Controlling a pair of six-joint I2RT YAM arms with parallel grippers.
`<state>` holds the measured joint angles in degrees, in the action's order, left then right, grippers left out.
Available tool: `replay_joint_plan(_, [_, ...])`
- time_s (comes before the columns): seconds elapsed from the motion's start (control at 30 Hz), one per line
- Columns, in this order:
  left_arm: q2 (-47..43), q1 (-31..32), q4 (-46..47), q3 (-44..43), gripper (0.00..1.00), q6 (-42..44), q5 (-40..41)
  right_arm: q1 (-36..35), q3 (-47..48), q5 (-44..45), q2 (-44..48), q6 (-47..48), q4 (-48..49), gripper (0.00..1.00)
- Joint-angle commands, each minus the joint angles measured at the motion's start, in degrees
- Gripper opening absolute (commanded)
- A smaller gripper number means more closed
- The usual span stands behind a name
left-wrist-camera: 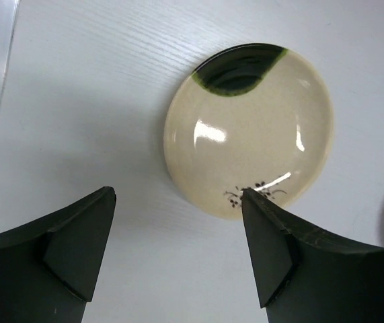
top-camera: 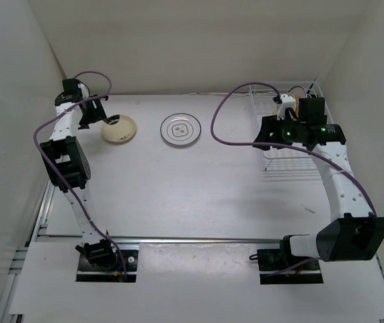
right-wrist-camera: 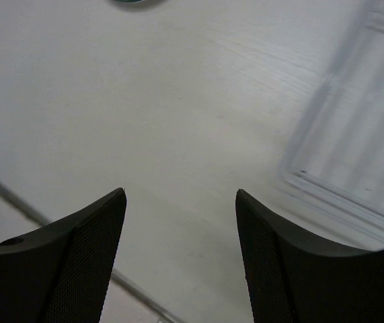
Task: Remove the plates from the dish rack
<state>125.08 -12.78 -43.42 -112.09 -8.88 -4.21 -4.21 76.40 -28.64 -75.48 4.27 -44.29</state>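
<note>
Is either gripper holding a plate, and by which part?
Neither. Left gripper is open by the cream plate on the table; right gripper is open and empty beside the rack.

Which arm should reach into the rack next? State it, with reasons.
Right. Its open gripper hangs at the edge of the rack; the left gripper is far off, over the cream plate.

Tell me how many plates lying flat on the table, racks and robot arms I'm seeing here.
Plates on the table: 2, a cream plate and a white plate
Racks: 1, the dish rack
Robot arms: 2, left arm and right arm
Total: 5
</note>
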Motion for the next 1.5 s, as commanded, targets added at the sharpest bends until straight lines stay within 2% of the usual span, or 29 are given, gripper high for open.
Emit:
replay_joint_plan(0.0, [-10.8,0.1,0.4,2.1,0.87,1.9,-3.0,0.2,4.7,18.1,-1.0,-0.2,6.3,0.70])
replay_joint_plan(0.1, [-17.8,0.1,0.4,4.7,0.87,5.3,-8.9,0.8,7.5,25.2,-4.0,1.5,7.2,0.72])
replay_joint_plan(0.23, [-27.7,0.1,-0.2,10.6,0.88,7.3,-14.7,2.2,15.2,27.2,-9.1,2.1,7.8,0.93])
replay_joint_plan(0.33, [-35.7,0.6,-0.2,17.6,0.90,7.9,-19.5,3.9,19.6,26.5,-14.2,2.1,7.8,0.93])
replay_joint_plan(0.37, [-39.3,0.6,-0.2,19.4,0.97,8.6,-21.0,4.7,22.4,25.8,-16.9,2.1,7.8,0.94])
replay_joint_plan(0.4, [-41.0,0.6,-0.2,21.1,1.00,8.6,-22.4,5.4,23.9,25.8,-18.3,2.9,7.8,0.94])
replay_joint_plan(0.53, [-47.5,0.6,-0.2,29.9,1.00,10.5,-30.0,7.0,31.3,23.5,-26.8,4.1,7.1,0.96])
replay_joint_plan(0.67, [-49.3,0.6,-0.2,33.9,1.00,11.0,-33.3,7.5,35.8,25.6,-32.4,7.2,7.1,0.96])
replay_joint_plan(1.0, [-46.8,0.6,-0.2,33.9,1.00,11.0,-35.9,7.5,43.7,31.1,-43.7,9.4,8.3,0.93])
replay_joint_plan(1.33, [-45.6,0.6,-0.2,33.3,1.00,11.0,-35.9,8.6,49.1,32.4,-49.8,9.4,8.9,0.92])
replay_joint_plan(1.47, [-45.6,0.6,-0.2,33.3,1.00,11.0,-35.9,9.1,51.4,32.4,-52.3,9.4,8.9,0.87])
